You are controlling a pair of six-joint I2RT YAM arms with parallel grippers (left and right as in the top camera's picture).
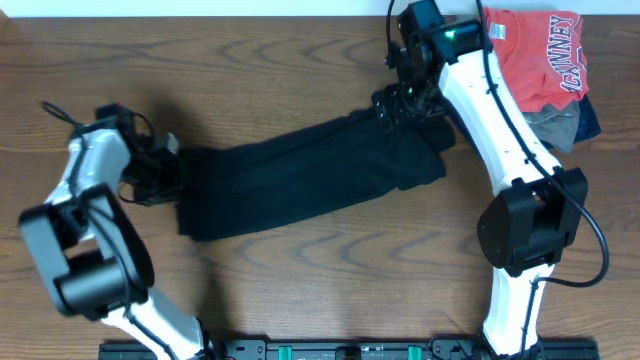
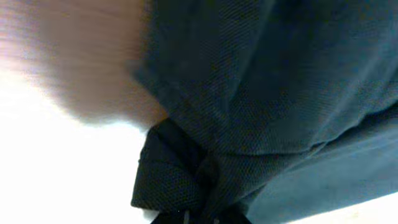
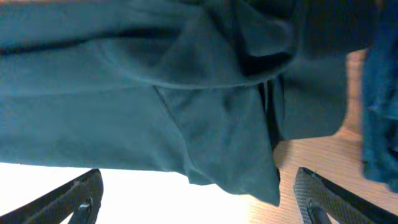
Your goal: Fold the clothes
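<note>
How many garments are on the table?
4. The black garment lies across the middle; the red shirt sits top right in the overhead view, with a grey garment and a navy garment showing under it. More may be hidden beneath.

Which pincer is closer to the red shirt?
Right. The right pincer is open at the end of the black top nearest the red shirt; the left pincer pinches the top's opposite end, far away.
</note>
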